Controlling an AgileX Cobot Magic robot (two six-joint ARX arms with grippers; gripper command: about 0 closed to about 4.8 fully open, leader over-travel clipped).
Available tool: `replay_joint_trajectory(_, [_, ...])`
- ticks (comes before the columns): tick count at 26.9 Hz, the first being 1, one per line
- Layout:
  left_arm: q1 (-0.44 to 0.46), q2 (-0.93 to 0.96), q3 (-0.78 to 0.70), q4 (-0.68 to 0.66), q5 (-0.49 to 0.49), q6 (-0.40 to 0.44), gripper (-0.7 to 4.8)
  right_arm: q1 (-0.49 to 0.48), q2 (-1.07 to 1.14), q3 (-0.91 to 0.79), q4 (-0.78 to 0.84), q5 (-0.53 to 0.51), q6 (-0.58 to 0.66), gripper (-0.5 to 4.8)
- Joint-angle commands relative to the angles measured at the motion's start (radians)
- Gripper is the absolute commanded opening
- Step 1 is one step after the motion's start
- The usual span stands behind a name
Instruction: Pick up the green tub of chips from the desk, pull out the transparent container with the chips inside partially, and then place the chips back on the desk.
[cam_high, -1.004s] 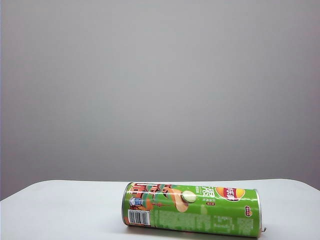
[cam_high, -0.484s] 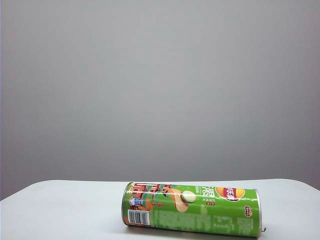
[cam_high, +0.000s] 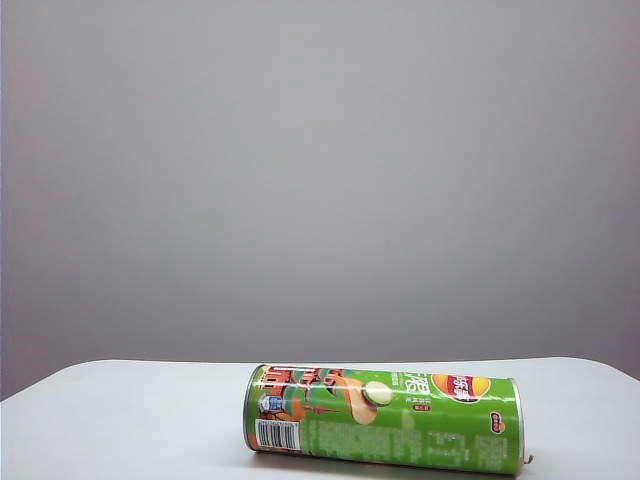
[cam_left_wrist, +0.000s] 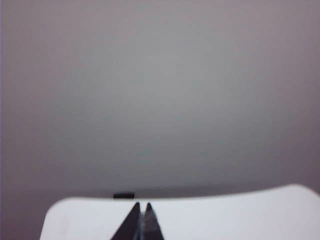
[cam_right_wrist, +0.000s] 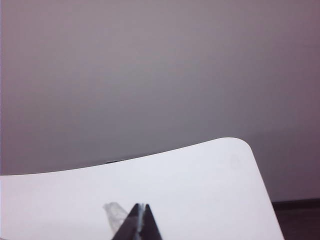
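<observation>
The green tub of chips (cam_high: 385, 418) lies on its side on the white desk (cam_high: 120, 420), near the front edge in the exterior view, barcode end to the left. Its right end has a silver rim with a small tab (cam_high: 527, 460) sticking out. The transparent container and the chips are hidden inside. Neither gripper appears in the exterior view. My left gripper (cam_left_wrist: 142, 205) is shut and empty over bare desk (cam_left_wrist: 225, 215). My right gripper (cam_right_wrist: 140, 205) is shut and empty too, over the desk (cam_right_wrist: 200, 190). No wrist view shows the tub.
A plain grey wall stands behind the desk. A small dark object (cam_left_wrist: 123, 195) sits at the desk's far edge. A pale translucent shape (cam_right_wrist: 115, 214) lies beside the right fingers; I cannot tell what it is. The desk's rounded corner (cam_right_wrist: 240, 146) shows, with dark floor beyond.
</observation>
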Motion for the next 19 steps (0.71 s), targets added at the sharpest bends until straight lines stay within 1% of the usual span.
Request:
replay_joint_trajectory(1, [0.0,0.087,0.106,-0.005,0.012,0.044,-0.06,0.001,0.004,0.049,-0.02,0.068,0.014,-0.04])
replay_joint_trajectory(3, [0.0,0.15,0.161,-0.039,0.02,0.12,-0.05,0.0,0.019,0.086,-0.042,0.09,0.014,-0.04])
replay_joint_trajectory(7, [0.0,0.327,0.271,-0.083,0.117,0.34,-0.05,0.001,0.097,0.166,-0.053,0.092,0.014,-0.04])
replay_joint_trajectory(8, [0.0,0.367,0.293,-0.084,0.154,0.391,-0.06,0.001,0.123,0.184,-0.053,0.091,0.014,-0.04])
replay_joint_trajectory(9, [0.0,0.459,0.334,-0.082,0.255,0.505,-0.06,0.0,0.188,0.229,-0.054,0.086,0.013,-0.04])
replay_joint_trajectory(11, [0.0,0.54,0.373,-0.089,0.33,0.592,-0.05,0.0,0.249,0.271,-0.061,0.063,0.006,-0.04])
replay_joint_trajectory(12, [0.0,0.631,0.422,-0.108,0.392,0.652,-0.06,0.0,0.322,0.321,-0.075,0.03,-0.029,-0.04])
replay_joint_trajectory(15, [-0.001,0.767,0.509,-0.175,0.439,0.703,-0.05,0.0,0.439,0.404,-0.133,-0.044,-0.103,-0.04])
replay_joint_trajectory(18, [-0.001,0.898,0.607,-0.27,0.438,0.79,-0.05,0.0,0.569,0.497,-0.211,-0.097,-0.146,-0.04])
replay_joint_trajectory(19, [-0.004,0.945,0.648,-0.314,0.438,0.832,-0.05,0.0,0.616,0.528,-0.227,-0.115,-0.164,-0.04])
